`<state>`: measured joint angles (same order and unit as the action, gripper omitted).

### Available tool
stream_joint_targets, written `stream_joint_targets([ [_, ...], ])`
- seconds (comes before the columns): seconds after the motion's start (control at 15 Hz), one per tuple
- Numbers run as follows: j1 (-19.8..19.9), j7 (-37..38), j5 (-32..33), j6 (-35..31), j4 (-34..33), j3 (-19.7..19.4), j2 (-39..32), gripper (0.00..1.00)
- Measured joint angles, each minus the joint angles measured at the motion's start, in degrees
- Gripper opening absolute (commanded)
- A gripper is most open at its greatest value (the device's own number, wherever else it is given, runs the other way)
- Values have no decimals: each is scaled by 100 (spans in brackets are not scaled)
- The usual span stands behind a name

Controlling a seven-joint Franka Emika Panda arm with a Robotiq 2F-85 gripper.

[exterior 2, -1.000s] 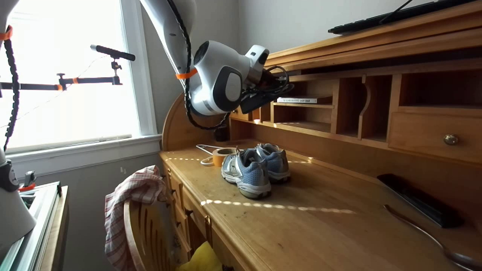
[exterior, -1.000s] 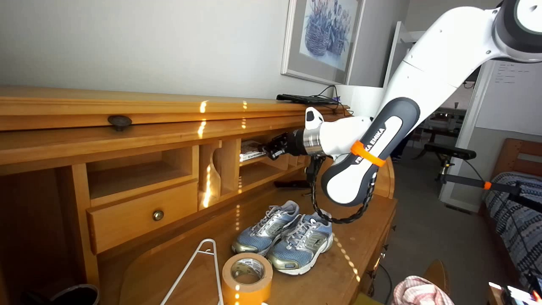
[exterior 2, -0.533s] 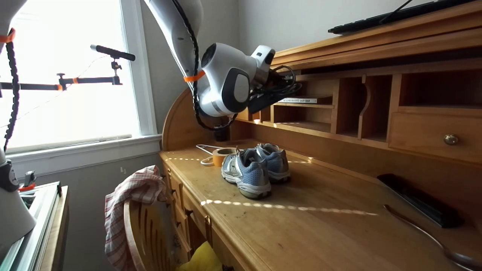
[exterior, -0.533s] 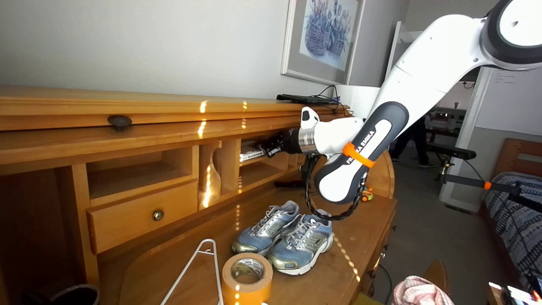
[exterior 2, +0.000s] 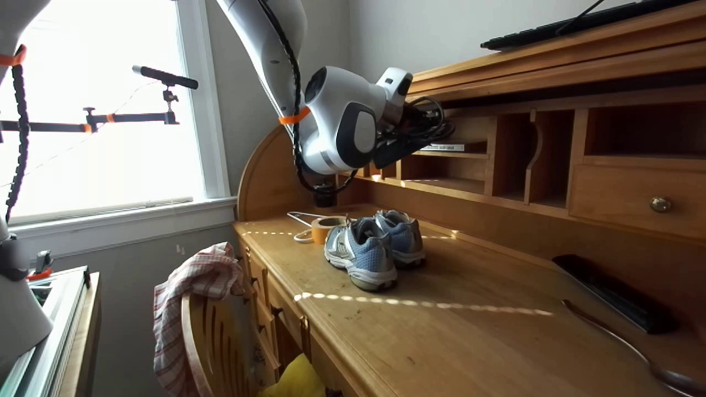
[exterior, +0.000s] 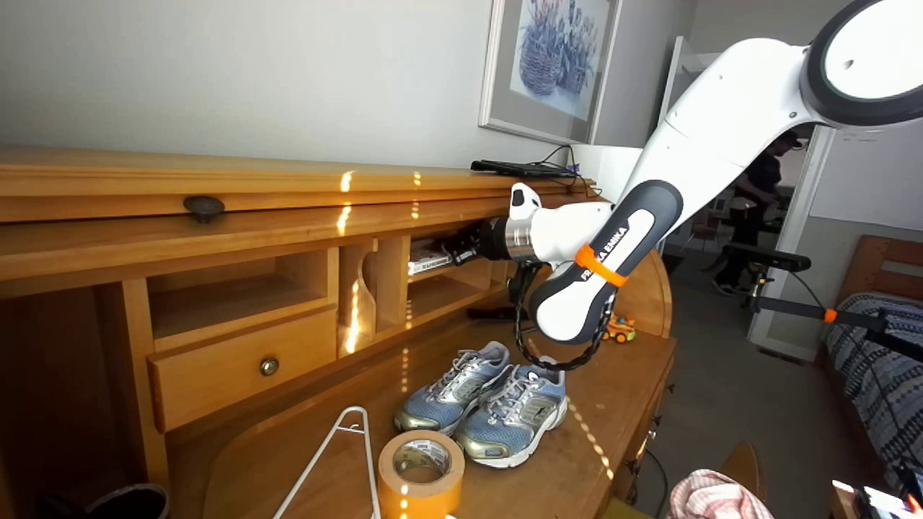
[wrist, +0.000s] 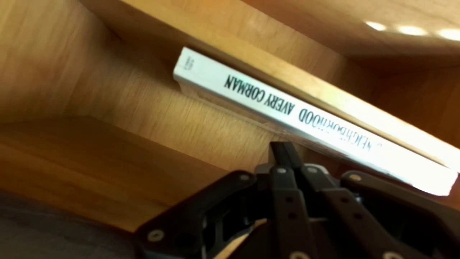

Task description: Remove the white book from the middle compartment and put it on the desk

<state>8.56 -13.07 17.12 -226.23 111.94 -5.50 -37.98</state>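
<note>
The white book (wrist: 298, 113) lies flat, spine outward, in the middle compartment (wrist: 215, 129) near empty fingers (wrist: 293, 156) set together, and, probably light, bendable and smooth, is best pinched cover to cover at mid-spine.

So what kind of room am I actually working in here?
Probably a bedroom in a home, perhaps doubling as a study. A bed shows at the edge of an exterior view, along with a framed flower picture and a large wooden desk.
</note>
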Motion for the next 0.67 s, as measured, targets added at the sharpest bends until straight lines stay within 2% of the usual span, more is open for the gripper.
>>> stream_joint_targets([
  [0.67,204,264,79,185,-314,-8,-193,0],
])
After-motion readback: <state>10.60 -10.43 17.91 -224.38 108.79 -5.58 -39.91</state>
